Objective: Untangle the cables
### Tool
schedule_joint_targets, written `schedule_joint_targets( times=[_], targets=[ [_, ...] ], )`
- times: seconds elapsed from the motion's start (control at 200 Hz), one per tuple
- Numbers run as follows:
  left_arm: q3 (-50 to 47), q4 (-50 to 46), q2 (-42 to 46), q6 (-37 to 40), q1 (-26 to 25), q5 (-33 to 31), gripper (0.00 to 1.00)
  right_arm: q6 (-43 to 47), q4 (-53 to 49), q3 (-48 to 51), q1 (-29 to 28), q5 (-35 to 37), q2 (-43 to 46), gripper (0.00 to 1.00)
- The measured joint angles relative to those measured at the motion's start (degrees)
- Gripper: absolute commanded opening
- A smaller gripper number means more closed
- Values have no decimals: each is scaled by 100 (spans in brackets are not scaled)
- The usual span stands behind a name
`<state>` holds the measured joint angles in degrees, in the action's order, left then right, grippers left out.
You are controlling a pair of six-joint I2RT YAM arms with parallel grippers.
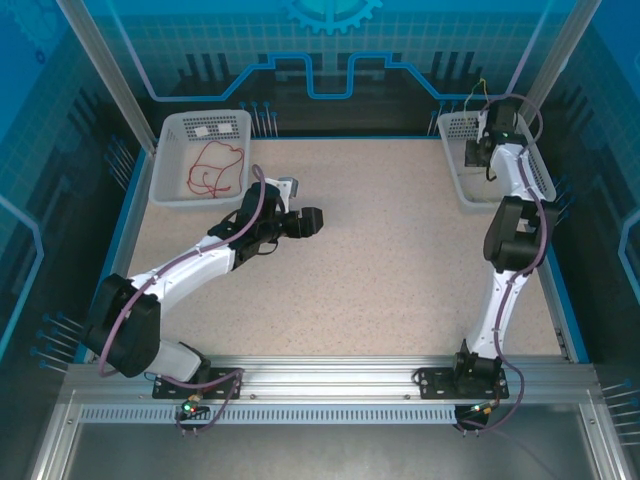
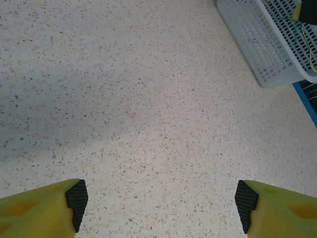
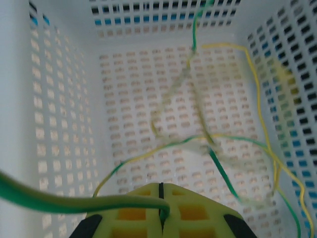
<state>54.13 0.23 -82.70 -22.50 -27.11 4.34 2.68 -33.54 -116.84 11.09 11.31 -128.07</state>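
Right tool pressed together, pinching the green cable, which trails off to its left. The yellow cable loops just ahead of it inside the basket. Left tool spread wide over bare table; the red cable lies in the other basket, near that tool but apart.

Green cable blurred, cut off L edge.
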Motion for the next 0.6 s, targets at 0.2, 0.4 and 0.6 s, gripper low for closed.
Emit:
schedule_joint_targets(
  times=[0.2, 0.4, 0.6],
  targets=[
    [0, -2, 0, -2, 0, 0, 82, 63, 52, -339, 13, 24, -470, 0],
    [0, -46, 0, 0, 0, 0, 82, 39, -4, -326, 98, 31, -892, 0],
    [2, -131, 0, 0, 0, 0, 82, 31, -275, -496, 175, 120, -1250, 0]
  ],
)
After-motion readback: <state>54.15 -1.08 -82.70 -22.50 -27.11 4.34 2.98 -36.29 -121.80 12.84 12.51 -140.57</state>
